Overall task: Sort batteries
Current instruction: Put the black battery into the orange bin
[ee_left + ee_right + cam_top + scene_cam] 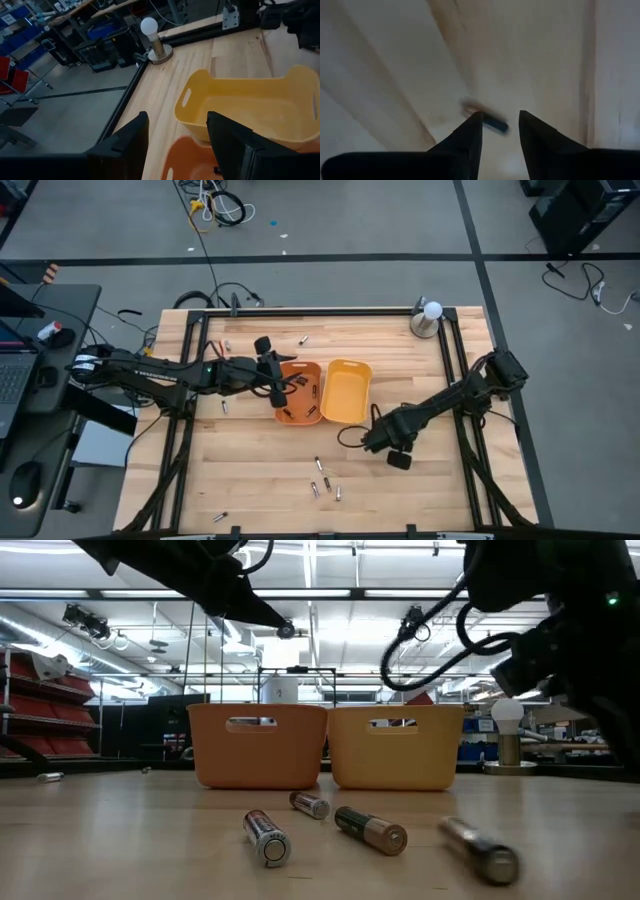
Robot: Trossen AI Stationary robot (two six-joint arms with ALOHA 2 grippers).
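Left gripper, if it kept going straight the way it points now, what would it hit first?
Probably the yellow plastic bin: the left gripper, open above the orange plastic bin, points at its near rim, though depth is unclear.

A: What colours are the 2 trays?
B: The orange tray is deep orange; the yellow tray beside it is a paler amber-yellow.
A: And the batteries?
B: Silvery ends, dark bodies, one with a gold-brown band.
A: The table?
B: Pale wood planks, black frame. Both arms are dark.
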